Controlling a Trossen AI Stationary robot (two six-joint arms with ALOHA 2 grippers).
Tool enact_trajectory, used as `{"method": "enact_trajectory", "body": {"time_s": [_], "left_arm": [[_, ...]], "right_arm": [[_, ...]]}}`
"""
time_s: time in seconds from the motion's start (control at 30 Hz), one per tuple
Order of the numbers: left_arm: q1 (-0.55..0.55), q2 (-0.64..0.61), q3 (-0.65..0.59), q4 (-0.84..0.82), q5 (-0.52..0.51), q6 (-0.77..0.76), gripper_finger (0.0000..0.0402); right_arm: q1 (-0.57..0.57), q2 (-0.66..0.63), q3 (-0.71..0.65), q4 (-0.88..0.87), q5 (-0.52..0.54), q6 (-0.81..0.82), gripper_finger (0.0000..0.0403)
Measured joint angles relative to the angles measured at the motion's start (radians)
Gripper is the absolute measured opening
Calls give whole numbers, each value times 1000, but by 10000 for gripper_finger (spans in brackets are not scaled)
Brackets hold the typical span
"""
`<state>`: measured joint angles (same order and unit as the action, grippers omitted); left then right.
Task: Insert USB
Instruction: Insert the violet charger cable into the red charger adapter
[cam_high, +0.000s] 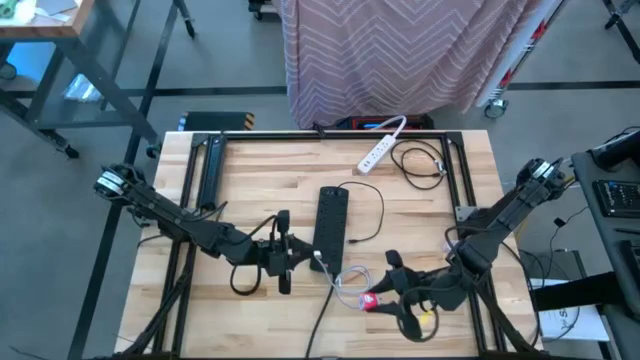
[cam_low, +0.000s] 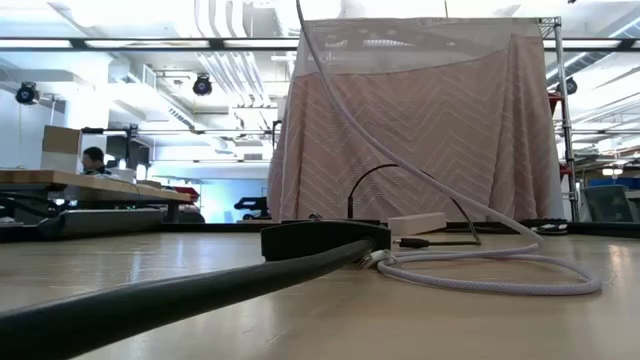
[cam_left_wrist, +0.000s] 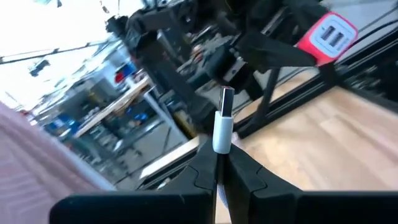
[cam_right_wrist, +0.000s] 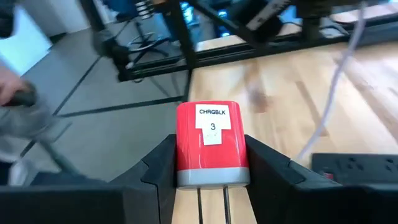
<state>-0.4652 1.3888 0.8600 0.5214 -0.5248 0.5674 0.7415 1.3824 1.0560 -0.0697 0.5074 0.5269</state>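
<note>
High view: the left gripper (cam_high: 292, 255) is pinching the white cable's plug (cam_high: 318, 259) just beside the near end of the black power strip (cam_high: 331, 229); the right gripper (cam_high: 385, 298) is clamping the red charger block (cam_high: 369, 300), which is lying toward the right arm's side and nearer the table's front edge. The two are sitting near each other, with loops of white cable (cam_high: 350, 283) lying between them.

Low view: neither gripper is showing; the power strip (cam_low: 322, 238) and white cable (cam_low: 480, 272) are lying on the table (cam_low: 300, 320).

Left wrist view: the fingers (cam_left_wrist: 200, 169) are pressing on the plug (cam_left_wrist: 223, 127), its long axis pointing past the charger block (cam_left_wrist: 328, 36), which is showing its ports, off to one side.

Right wrist view: the fingers (cam_right_wrist: 163, 167) are gripping the charger block (cam_right_wrist: 211, 144) by its sides.

Judgement: plug and ports probably need lining up; the slack cable could snag.
</note>
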Motion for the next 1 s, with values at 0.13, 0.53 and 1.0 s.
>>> {"method": "enact_trajectory", "body": {"time_s": [0.13, 0.53, 1.0], "left_arm": [[18, 0, 49, -172, 40, -201, 0], [188, 65, 159, -567, 582, -856, 0], [247, 247, 152, -549, 760, -1132, 0]], "right_arm": [[-13, 29, -6, -6, 45, -12, 133], [-115, 134, 84, -313, 72, -131, 133], [-132, 417, 264, -345, 320, -903, 133]]}}
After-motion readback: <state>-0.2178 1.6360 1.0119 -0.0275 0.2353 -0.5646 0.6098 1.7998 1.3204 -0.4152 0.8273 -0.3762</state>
